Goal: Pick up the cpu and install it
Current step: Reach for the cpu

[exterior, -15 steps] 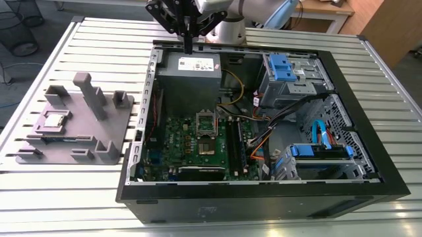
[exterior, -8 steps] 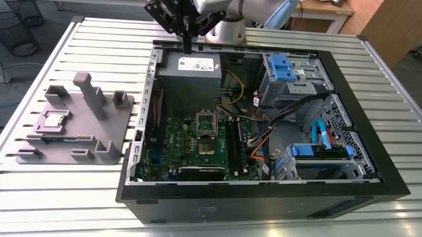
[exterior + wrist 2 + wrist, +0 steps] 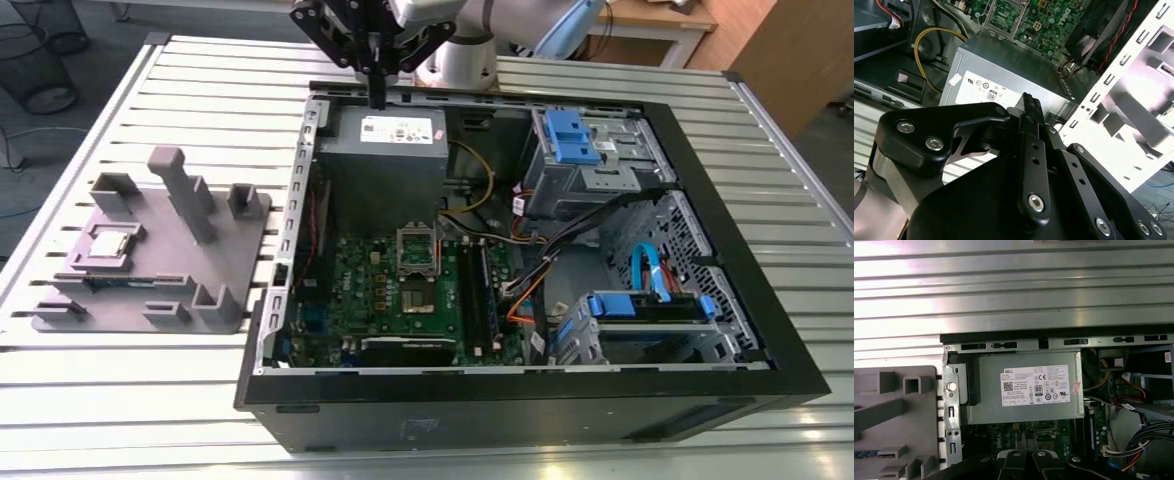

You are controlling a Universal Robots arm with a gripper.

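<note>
The jaws hang above the far edge of the open case [image 3: 534,385], over the rear end of the power supply [image 3: 384,150]. In the exterior view they read as one thin dark bar pointing down. In the second wrist view a ribbed black fingertip [image 3: 1030,106] stands in front of the power supply's labelled face. They look closed, with nothing between them.

The cpu [image 3: 114,243] lies flat in a shallow recess of the gray fixture [image 3: 214,250]. The fixture sits on the slatted desk [image 3: 160,400] at the exterior view's left, just beside the case. The cpu is well apart from the jaws and nothing touches it.

Inside the case, the green motherboard [image 3: 387,290] lies below the power supply. The metal-framed socket [image 3: 418,250] is near its middle. Blue drive brackets [image 3: 567,135] and loose cables fill the side at the exterior view's right.

The first wrist view looks straight down on the power supply [image 3: 1026,390], with part of the fixture [image 3: 899,410] beside the case wall.
</note>
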